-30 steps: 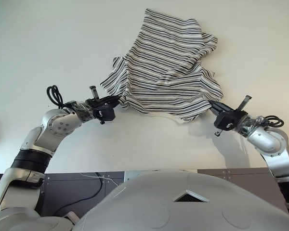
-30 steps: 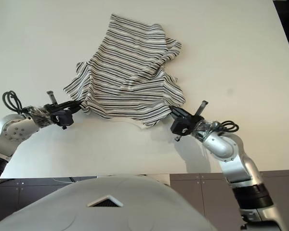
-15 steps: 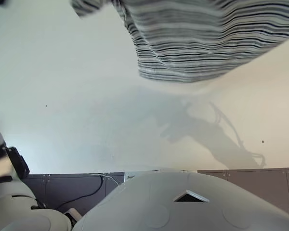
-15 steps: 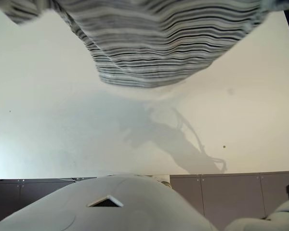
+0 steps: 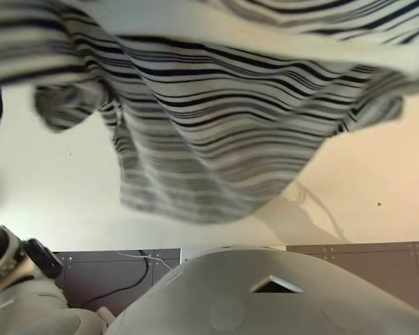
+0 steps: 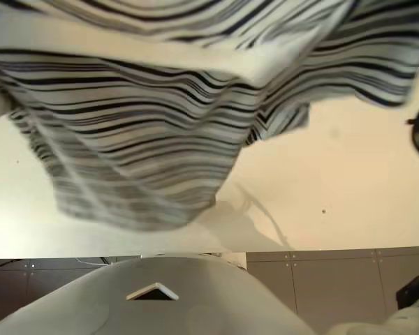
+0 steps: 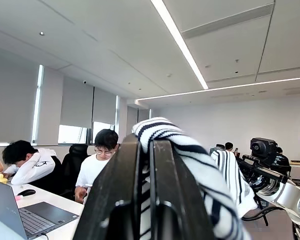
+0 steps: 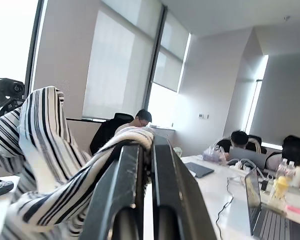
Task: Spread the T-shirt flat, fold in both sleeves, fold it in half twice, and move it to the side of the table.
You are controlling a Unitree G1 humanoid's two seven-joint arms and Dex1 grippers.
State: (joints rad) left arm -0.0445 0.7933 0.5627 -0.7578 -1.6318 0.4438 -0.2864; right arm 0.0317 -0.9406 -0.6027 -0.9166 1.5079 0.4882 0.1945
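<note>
Your left hand [image 7: 146,143] and right hand [image 8: 146,146] each pinch tight on the striped T-shirt [image 5: 216,139], which hangs spread above the bench [image 5: 377,174].

no text can be read; the t-shirt [image 5: 216,139] bears only stripes.

Table [image 5: 49,188]: one; broad flat top, pale off-white, matt and plain, taking up the width of both eye views. Near edge straight, running side to side; under it, dark grey panels [image 5: 363,255]. On the top: one small dark speck [image 5: 378,204] toward the right near side, well apart from a fainter speck [image 5: 68,153] on the left. Far part of the top hidden behind the hanging striped T-shirt [image 5: 216,139]; whether its lower hem touches the surface cannot be told
</note>
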